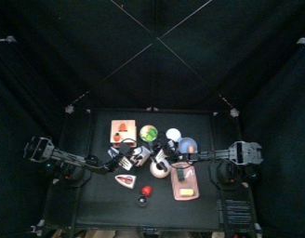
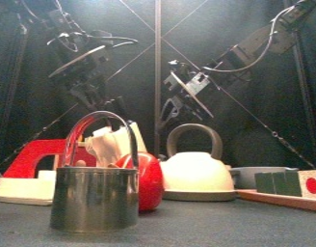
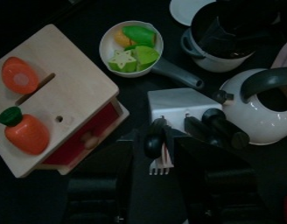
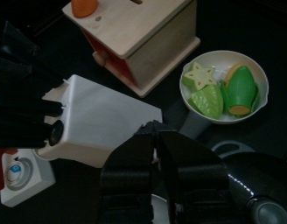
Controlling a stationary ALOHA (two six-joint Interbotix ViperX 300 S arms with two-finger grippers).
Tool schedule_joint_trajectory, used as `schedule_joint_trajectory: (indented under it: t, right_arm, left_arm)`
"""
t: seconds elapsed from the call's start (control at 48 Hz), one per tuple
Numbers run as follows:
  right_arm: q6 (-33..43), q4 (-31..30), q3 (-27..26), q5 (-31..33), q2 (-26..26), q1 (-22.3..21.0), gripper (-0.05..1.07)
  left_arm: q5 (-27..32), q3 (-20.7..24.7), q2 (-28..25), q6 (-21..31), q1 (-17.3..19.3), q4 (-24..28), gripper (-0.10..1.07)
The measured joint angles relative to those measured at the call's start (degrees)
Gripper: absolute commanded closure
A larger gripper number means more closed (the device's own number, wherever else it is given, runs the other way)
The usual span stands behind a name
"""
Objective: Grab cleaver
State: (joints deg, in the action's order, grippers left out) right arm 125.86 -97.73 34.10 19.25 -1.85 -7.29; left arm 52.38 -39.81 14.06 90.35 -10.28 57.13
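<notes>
A flat red and white piece [image 1: 126, 181], which looks like a toy iron, lies at the table's front left. My left gripper [image 1: 123, 161] hangs just behind it, over a white slotted block [image 3: 181, 105]. Its jaws stand apart, and a small pale pronged thing [image 3: 161, 164] shows by one finger [image 3: 153, 142]. I cannot tell if it touches. The right gripper [image 4: 156, 140] hovers near the table's middle beside the same white block [image 4: 99, 122], its jaws almost together with nothing between them.
A wooden box [image 3: 52, 96] with two pieces of a carrot, a bowl of green food [image 3: 134, 48], a white pot [image 3: 227, 35] and a white kettle [image 2: 197, 169] crowd the middle. A metal cup [image 2: 96, 198] and a red ball [image 2: 147, 178] stand in front.
</notes>
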Motion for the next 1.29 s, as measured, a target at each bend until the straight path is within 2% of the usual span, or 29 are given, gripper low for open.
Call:
schedule_joint_trajectory:
  t: [0.354,0.604,0.833,1.292]
  right_arm:
    - [0.00,0.00,0.00,-0.35,0.00,0.00,0.65]
    - [0.00,-0.35,-1.41,-2.72,-0.62,0.09,0.65]
    - [-0.09,-0.35,-1.41,-2.81,-0.88,0.00,0.65]
    - [-0.09,-0.35,-1.41,-2.81,-0.88,0.09,0.65]
  left_arm:
    - [-0.09,0.09,0.00,0.00,0.00,0.00,0.44]
    - [-0.09,0.35,0.00,0.00,-0.09,0.00,0.44]
    - [-0.09,2.02,0.00,-0.26,-0.18,0.00,0.44]
    - [-0.09,2.02,0.00,-0.35,-0.18,0.00,0.44]
